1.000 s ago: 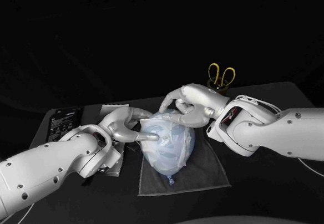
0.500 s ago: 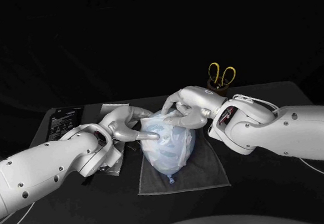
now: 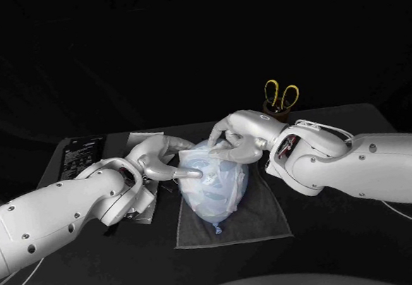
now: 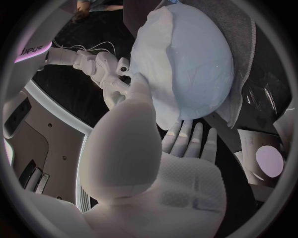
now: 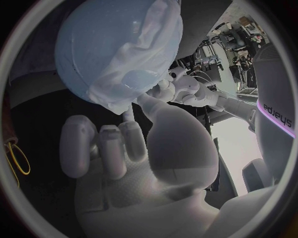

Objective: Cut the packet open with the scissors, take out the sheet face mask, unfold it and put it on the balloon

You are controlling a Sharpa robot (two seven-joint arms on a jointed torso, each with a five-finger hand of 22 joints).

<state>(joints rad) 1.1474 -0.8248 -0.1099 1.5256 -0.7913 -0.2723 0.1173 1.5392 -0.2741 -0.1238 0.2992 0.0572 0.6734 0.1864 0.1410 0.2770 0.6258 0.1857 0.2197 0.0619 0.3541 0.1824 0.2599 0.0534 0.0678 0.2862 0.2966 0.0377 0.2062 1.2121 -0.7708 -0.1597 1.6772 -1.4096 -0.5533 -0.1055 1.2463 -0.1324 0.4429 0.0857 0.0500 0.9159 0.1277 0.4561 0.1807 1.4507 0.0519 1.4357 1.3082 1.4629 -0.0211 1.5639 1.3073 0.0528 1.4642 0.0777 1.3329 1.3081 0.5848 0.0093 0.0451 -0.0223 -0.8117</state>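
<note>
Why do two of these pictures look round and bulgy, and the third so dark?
Left wrist view: fisheye lens bows the grey cloth; the left robot hand looms beside the balloon. Right wrist view: same bulge, right robot hand looms. Head view: straight lines, black table and backdrop, only the middle lit.

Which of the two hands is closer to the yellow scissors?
The right hand, on the balloon's side toward the scissors; the left hand touches its opposite side.
</note>
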